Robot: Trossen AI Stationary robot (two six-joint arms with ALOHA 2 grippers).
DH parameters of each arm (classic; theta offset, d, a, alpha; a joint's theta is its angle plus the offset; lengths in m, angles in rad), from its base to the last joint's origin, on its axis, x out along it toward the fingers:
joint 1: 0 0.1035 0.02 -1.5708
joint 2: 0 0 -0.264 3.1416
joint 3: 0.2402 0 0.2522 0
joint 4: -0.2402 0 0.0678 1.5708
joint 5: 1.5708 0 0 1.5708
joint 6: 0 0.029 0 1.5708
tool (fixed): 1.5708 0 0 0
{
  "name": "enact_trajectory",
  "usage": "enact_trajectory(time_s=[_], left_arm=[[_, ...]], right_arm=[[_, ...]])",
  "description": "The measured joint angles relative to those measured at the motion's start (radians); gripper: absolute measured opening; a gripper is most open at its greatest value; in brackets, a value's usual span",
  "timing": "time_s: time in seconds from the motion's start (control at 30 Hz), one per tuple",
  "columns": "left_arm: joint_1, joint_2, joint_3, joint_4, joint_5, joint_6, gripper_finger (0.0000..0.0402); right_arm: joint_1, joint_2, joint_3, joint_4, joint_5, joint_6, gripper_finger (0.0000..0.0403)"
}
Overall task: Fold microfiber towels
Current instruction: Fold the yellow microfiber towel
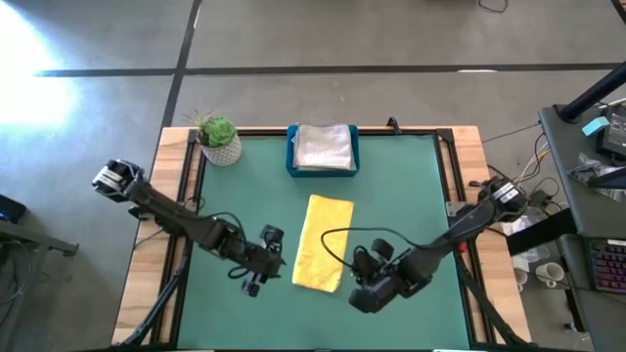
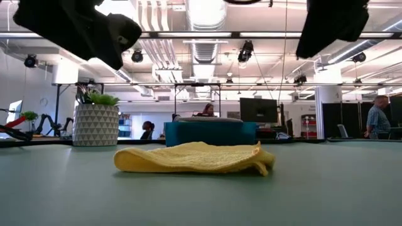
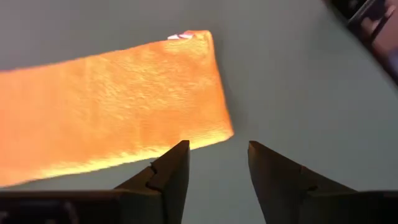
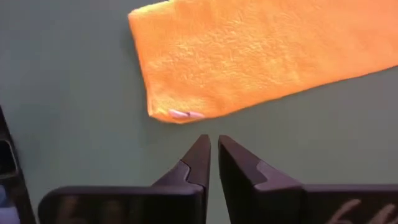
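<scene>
A yellow towel lies folded into a long strip on the green mat, its long axis running near to far. It also shows in the low view. My left gripper is open and empty above the mat, just left of the strip's near end. My right gripper is shut and empty above the mat, just off the strip's near right corner, where a small tag shows. A folded light grey towel lies in the blue tray. The other towels are out of view.
The blue tray stands at the mat's far edge, in the middle. A small potted plant stands at the far left corner. Wooden table rims run along both sides. Bare mat lies to the left and right of the towel.
</scene>
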Motion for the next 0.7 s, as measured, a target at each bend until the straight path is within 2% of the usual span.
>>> enact_trajectory(time_s=[0.2,0.47,0.7], left_arm=[[-0.01,0.036,-0.002,0.018,-0.035,0.046,0.0148],[-0.011,0.163,0.003,0.09,-0.03,0.1,0.0148],[-0.011,0.223,0.001,0.125,-0.028,0.096,0.0148]], right_arm=[[-0.018,0.044,-0.002,0.121,-0.049,-0.037,0.0069],[-0.02,0.143,-0.002,0.311,-0.036,-0.271,0.0139],[-0.025,0.213,-0.002,0.348,-0.022,-0.319,0.0176]])
